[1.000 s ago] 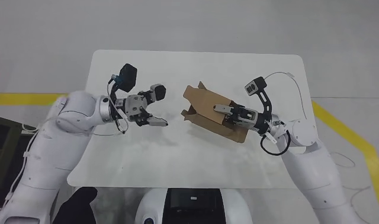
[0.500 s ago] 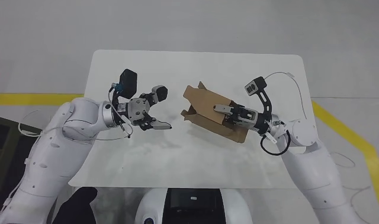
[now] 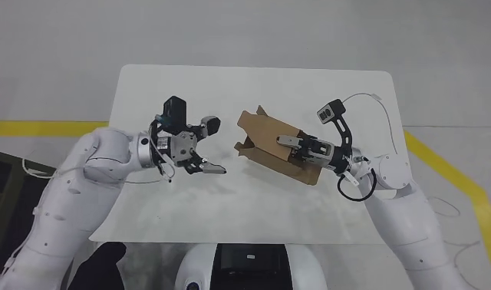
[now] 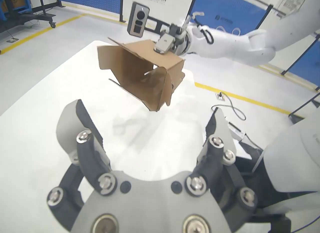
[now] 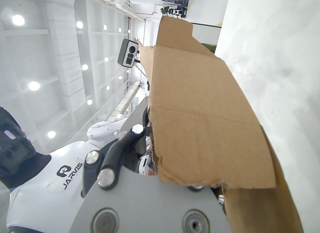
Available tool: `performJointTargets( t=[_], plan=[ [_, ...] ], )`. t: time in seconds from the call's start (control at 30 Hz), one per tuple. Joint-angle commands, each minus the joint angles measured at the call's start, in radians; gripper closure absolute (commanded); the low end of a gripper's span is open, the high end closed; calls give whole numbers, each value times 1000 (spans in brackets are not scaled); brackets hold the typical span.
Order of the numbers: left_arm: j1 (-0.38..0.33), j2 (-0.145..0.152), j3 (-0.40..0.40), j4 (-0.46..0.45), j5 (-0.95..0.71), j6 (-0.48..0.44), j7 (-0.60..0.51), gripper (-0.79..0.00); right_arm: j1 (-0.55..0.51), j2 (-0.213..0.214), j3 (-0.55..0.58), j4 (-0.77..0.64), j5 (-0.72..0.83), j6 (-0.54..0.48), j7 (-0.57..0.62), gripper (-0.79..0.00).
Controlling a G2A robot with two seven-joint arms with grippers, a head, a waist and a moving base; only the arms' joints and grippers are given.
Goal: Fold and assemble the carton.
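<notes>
We are clamping the carton [image 3: 258, 130] in our right gripper [image 3: 291, 143] while our left gripper [image 3: 214, 146] is hovering wide open near it.

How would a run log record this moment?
carton: partly folded | right gripper: shut on carton | left gripper: open, apart from carton

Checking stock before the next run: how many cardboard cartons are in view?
1. The brown corrugated cardboard carton, gripped by the right end effector, over the white table; none seems hidden.
</notes>
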Motion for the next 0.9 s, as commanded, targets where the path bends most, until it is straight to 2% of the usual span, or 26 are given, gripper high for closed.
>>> performJointTargets(
  t=[0.0, 0.17, 0.27, 0.37, 0.4, 0.53, 0.73, 0.87],
  plan=[
    [6, 2, -15, 0, 85, 0, 28, -785, 0, 0, 0, 0, 0, 0, 0, 0],
    [54, 5, -27, -16, 290, 0, 206, -785, 0, 0, 0, 0, 0, 0, 0, 0],
    [96, 11, 20, -61, 384, 0, 404, -785, 0, 0, 0, 0, 0, 0, 0, 0],
    [98, 26, 57, -68, 541, 0, 532, -785, 0, 0, 0, 0, 0, 0, 0, 0],
    [98, 33, 74, -58, 605, 0, 613, -785, 0, 0, 0, 0, 0, 0, 0, 0],
    [83, 52, 115, 0, 792, 0, 799, -785, 0, 0, 0, 0, 0, 0, 0, 0],
    [61, 63, 149, 47, 1007, 0, 1022, -785, 0, 0, 0, 0, 0, 0, 0, 0],
    [39, 66, 157, 71, 1127, 12, 1124, -785, 0, 0, 0, 0, 0, 0, 0, 0]
  ],
)
